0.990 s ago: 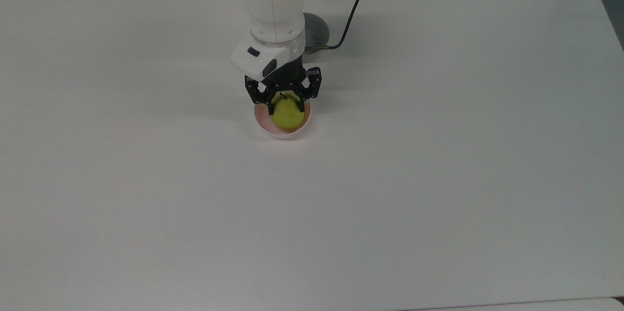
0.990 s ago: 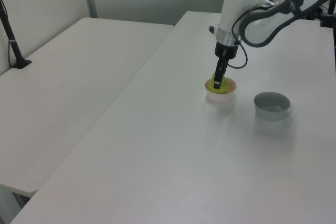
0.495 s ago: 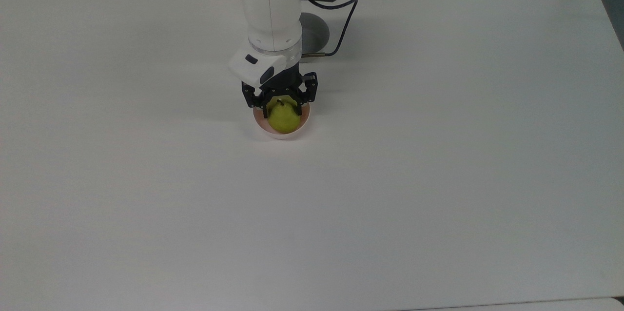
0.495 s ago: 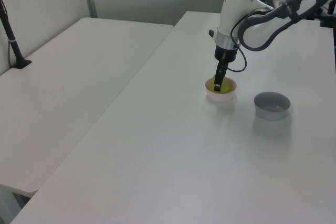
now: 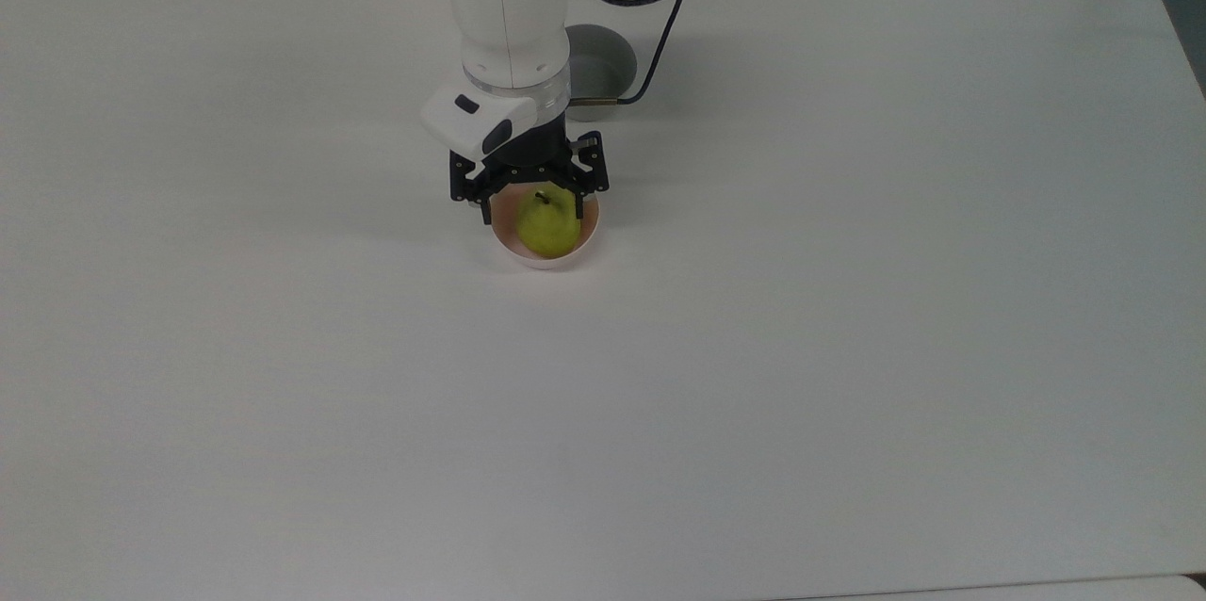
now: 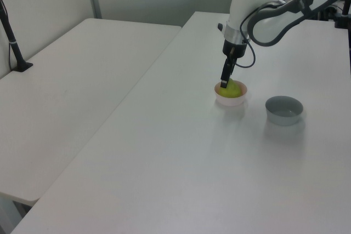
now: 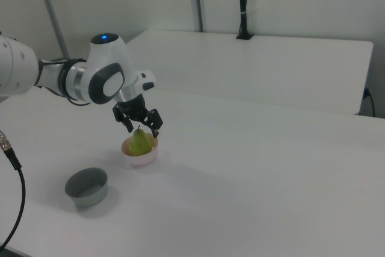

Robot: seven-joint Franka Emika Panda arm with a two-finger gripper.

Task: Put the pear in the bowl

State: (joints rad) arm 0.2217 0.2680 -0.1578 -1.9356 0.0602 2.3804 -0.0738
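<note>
The pear [image 5: 546, 224] sits inside the pink bowl [image 5: 546, 257], stem up, its yellow-green body rising above the rim in the right view (the dark stem shows as a small tick at the top of the fruit). In the left view the pear [image 6: 232, 89] fills most of the bowl [image 6: 230, 100], and in the right view the pear [image 7: 141, 142] stands upright in the bowl [image 7: 140, 156]. Directly above, the gripper [image 5: 529, 196] hangs with its black fingers spread apart on either side of the fruit's top and not touching it; the fingertips stand clear of the pear, one toward the top view's left and one toward the top view's right. The same spread shows in the right view, where the gripper [image 7: 139, 123] hovers just over the stem. In the left view the gripper [image 6: 225, 80] points down at the pear in the bowl. The white arm [image 5: 509, 8] rises behind it, trailing a dark cable [image 5: 660, 55]. A grey bowl [image 5: 603, 73] stands apart on the white table [image 5: 848, 347], partly behind the arm in the top view.
</note>
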